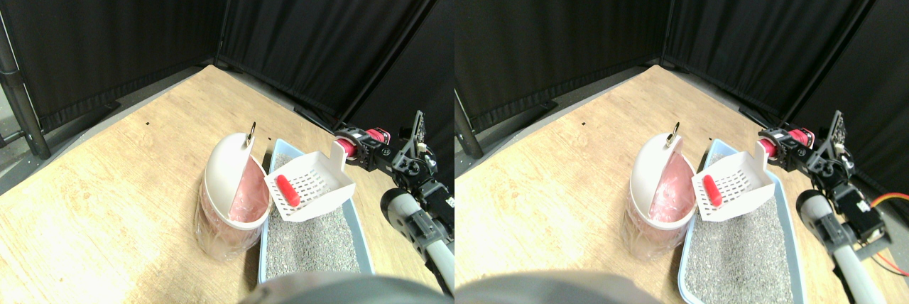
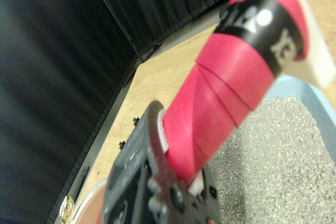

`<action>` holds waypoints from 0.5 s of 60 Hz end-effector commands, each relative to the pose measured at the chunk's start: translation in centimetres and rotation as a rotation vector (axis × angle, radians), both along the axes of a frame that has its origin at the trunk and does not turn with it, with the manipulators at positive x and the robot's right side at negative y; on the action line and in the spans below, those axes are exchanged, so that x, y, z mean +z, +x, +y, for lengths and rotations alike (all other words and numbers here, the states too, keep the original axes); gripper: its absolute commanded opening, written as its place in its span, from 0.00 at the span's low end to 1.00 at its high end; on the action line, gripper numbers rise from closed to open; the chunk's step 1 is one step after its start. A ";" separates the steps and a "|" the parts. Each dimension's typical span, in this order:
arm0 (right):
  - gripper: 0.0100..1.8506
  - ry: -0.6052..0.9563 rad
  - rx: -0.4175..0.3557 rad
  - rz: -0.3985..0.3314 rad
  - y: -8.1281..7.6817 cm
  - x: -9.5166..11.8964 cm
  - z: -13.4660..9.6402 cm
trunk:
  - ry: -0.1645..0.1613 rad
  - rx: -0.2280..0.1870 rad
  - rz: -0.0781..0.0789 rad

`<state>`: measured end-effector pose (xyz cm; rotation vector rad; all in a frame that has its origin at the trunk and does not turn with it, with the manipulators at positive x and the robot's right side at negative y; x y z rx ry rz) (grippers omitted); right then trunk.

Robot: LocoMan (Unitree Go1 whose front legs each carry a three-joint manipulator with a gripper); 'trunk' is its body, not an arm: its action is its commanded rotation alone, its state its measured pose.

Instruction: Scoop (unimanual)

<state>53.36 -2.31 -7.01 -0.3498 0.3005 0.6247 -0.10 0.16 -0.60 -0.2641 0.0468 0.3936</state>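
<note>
A white slotted scoop [image 1: 311,187] hangs above the far end of the litter tray [image 1: 355,226], tilted toward the bin, with a small red cylinder [image 1: 287,190] lying in it. Its red wrapped handle [image 1: 353,145] runs back to my right gripper [image 1: 368,149], which is shut on it. In the wrist view the red handle [image 2: 220,103] fills the middle, clamped at its base by the dark jaw, with the grey litter [image 2: 273,156] below. A white bin [image 1: 231,190] with a pink liner and a raised lid stands just left of the scoop.
The light blue tray holds grey litter [image 1: 312,240] and lies on a wooden floor [image 1: 106,176]. Black curtains [image 1: 142,27] close off the back and right. A small metal ring [image 1: 251,132] sticks up from the bin's lid.
</note>
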 end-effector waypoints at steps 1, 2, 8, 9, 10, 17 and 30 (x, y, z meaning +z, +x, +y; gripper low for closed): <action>0.04 -0.003 0.003 -0.055 0.1 0.3 0.4 | 0.007 0.029 0.002; 0.04 -0.006 0.005 -0.060 0.1 0.3 0.5 | 0.007 0.029 0.002; 0.09 -0.025 0.014 -0.083 0.0 0.2 0.8 | 0.007 0.030 0.004; 0.08 -0.026 0.012 -0.082 0.0 0.2 0.8 | 0.007 0.030 0.006; 0.03 -0.026 0.008 -0.080 0.0 0.2 0.9 | 0.007 0.030 0.006; 0.02 -0.045 -0.008 -0.074 0.3 0.1 1.3 | 0.005 0.032 0.008; 0.02 -0.020 -0.007 -0.083 0.8 0.7 1.4 | 0.004 0.033 0.010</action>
